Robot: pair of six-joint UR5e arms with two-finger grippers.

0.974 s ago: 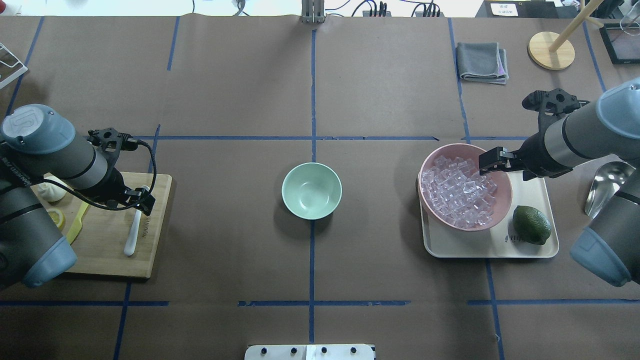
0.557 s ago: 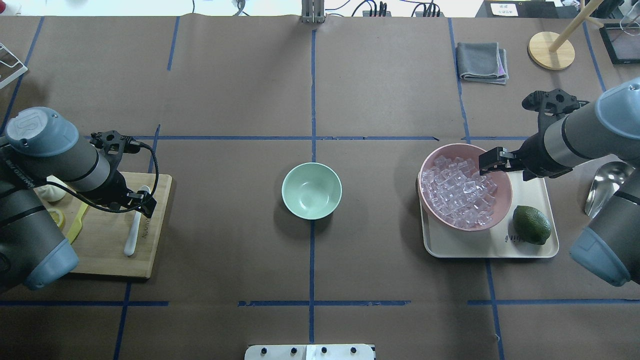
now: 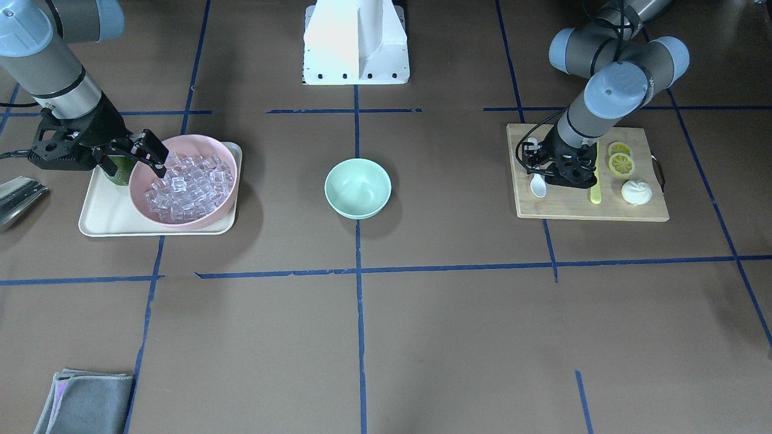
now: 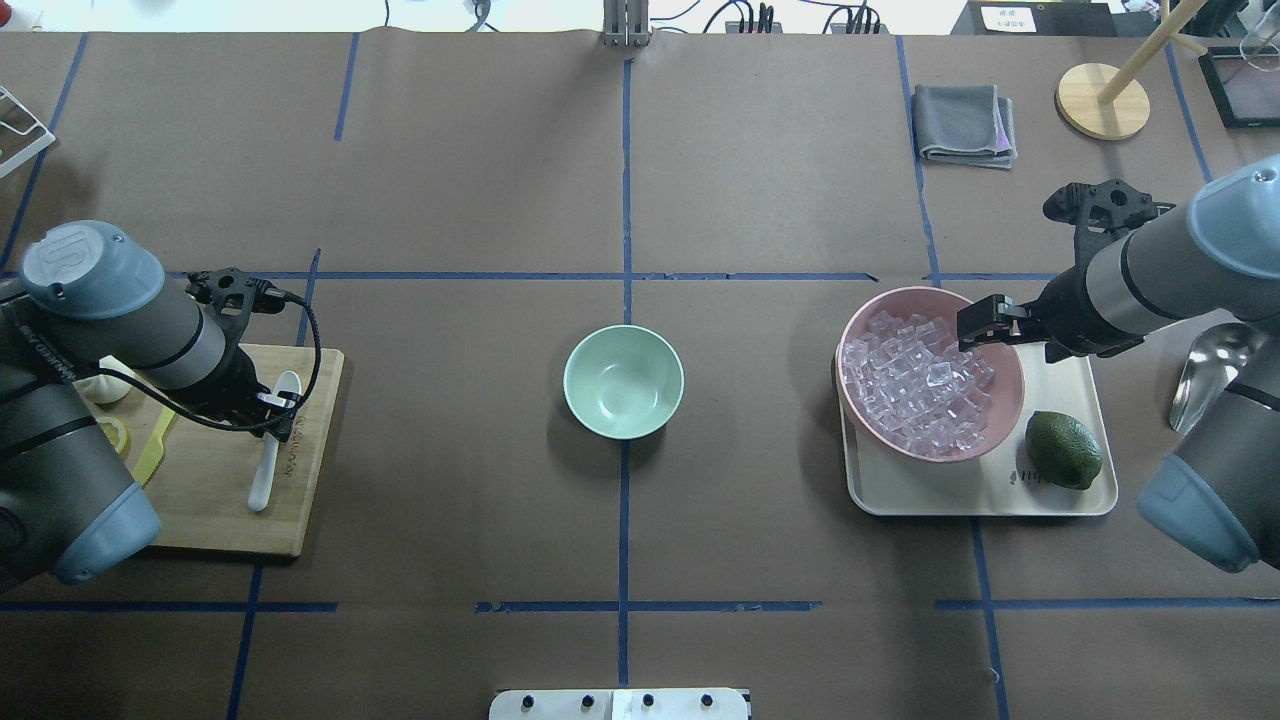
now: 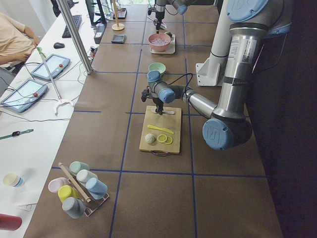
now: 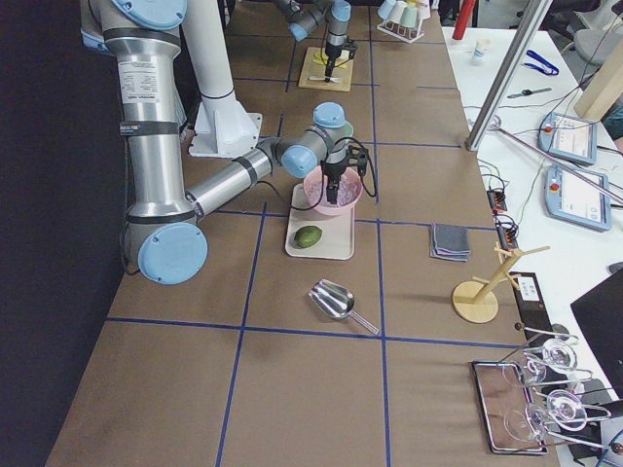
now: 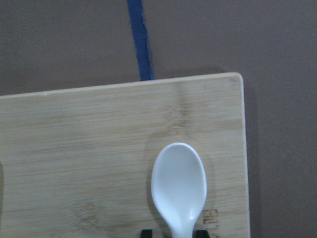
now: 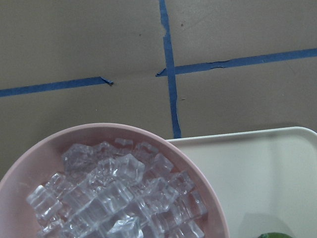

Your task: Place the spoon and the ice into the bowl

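Spoon, small white plastic one (image 4: 266,470), lies flat on light wooden cutting board (image 4: 215,505) on robot's left side of brown paper-covered worktop (image 4: 450,480). Oval scoop points away from robot, slim handle toward it. Left end effector (image 4: 277,415) sits low over spoon's neck. Left wrist view shows a black fingertip (image 7: 146,232) on each side of the neck with bare board between tip and plastic, so fingers are spread and straddling, not clamped.

Yellow-green plastic knife (image 4: 152,455), lemon slices (image 3: 621,161) and white lump (image 3: 636,191) lie on same board, other side of the arm from spoon.

Small round mint-green bowl (image 4: 623,385) stands at worktop centre on a blue tape line, well apart from both arms; spoon and ice both outside it.

Clear glassy ice cubes (image 4: 915,385) are heaped in larger pink bowl (image 4: 1011,392), which sits on cream rectangular tray (image 4: 980,492) on robot's right side. Dark green avocado (image 4: 1063,450) is on same tray, just beside pink bowl. Right end effector (image 4: 982,320) is over pink bowl's rim at edge of the heap, fingers apart. Cannot tell if tips touch cubes.

Shiny metal scoop (image 4: 1210,370) lies on worktop beyond tray, partly behind right arm. Folded grey cloth (image 4: 963,123) lies at far side.
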